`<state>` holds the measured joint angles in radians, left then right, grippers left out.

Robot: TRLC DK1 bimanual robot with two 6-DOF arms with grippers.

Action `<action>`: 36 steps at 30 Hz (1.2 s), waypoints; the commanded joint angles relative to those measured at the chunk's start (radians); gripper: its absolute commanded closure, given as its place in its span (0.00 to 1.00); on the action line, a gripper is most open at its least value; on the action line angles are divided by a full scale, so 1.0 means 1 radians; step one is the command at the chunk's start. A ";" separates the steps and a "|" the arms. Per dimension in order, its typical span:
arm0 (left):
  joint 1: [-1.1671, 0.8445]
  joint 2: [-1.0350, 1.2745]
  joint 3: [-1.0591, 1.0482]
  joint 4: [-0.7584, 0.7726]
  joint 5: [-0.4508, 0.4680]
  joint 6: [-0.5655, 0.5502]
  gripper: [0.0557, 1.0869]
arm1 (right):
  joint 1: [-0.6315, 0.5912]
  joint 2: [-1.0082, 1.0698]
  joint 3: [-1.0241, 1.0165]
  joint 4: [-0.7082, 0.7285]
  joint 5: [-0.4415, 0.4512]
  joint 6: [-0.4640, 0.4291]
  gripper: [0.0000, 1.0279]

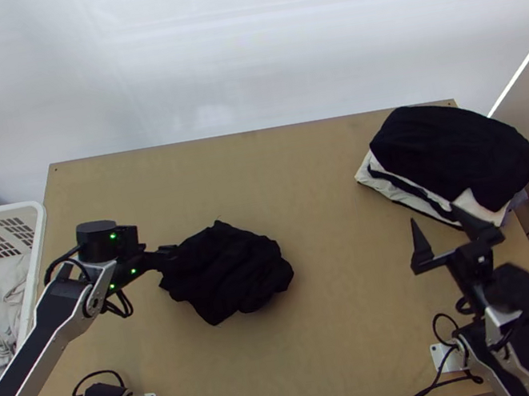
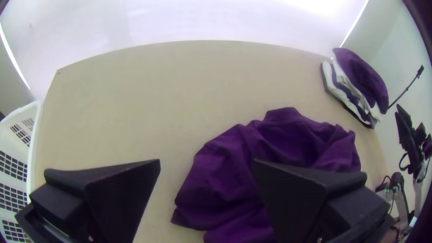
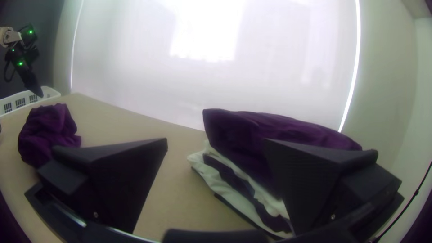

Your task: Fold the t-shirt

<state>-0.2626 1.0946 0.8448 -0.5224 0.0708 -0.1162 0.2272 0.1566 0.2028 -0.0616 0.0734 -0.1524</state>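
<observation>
The t-shirt [image 1: 228,273] lies bunched in a dark heap left of the table's middle; the left wrist view gives it as a purple crumpled cloth [image 2: 234,180]. My left gripper [image 1: 162,257] is at the heap's left edge in the top view, and in its own view the left gripper [image 2: 204,164] stands open, one finger overlapping the cloth. Whether it touches the cloth I cannot tell. My right gripper [image 1: 440,229] is near the right side, just short of the stack; in its wrist view the right gripper [image 3: 216,144] is open with nothing between its fingers.
A stack of folded clothes [image 1: 452,154], dark on top with white layers beneath, sits at the table's far right. A white basket [image 1: 38,228] holding light cloth stands beyond the left edge. Bare table [image 1: 320,189] lies between heap and stack.
</observation>
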 commanded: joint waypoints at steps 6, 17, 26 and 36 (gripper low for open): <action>-0.055 0.014 -0.009 0.094 0.000 -0.013 0.04 | 0.123 0.695 0.701 -0.484 0.003 0.071 0.04; -0.009 0.021 0.007 0.114 -0.091 -0.002 0.04 | 0.270 1.009 1.118 -0.753 -0.090 0.126 0.04; 0.122 0.001 0.016 0.150 -0.249 0.000 0.04 | 0.569 1.230 1.475 -0.882 -0.078 -0.205 0.04; 0.250 -0.035 0.020 0.167 -0.253 -0.014 0.04 | 0.817 1.318 1.334 -0.669 -0.034 -0.489 0.04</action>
<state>-0.0902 1.0801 0.8619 -0.3710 -0.1699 -0.1230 0.8959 1.3998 1.5726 -0.8471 0.0002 -0.5026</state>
